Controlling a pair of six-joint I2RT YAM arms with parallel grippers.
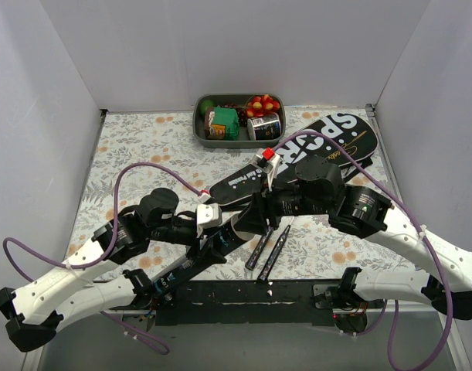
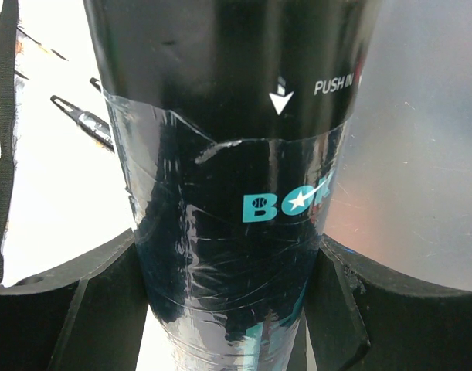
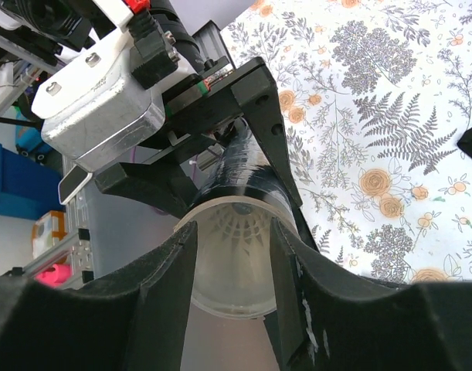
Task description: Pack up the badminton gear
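Observation:
A black tube with teal lettering and clear film wrap is held by my left gripper alone above the table. My left gripper is shut round its body. My right gripper is part open at its translucent white cap. The black cover lettered "SPORT" lies flat at the back right. Two slim dark racket handles lie on the table below the tube. Their upper parts and heads are hidden under the right arm.
A grey oval tray of colourful toy food stands at the back centre. White walls close in the flowered table on three sides. A black rail runs along the near edge between the arm bases.

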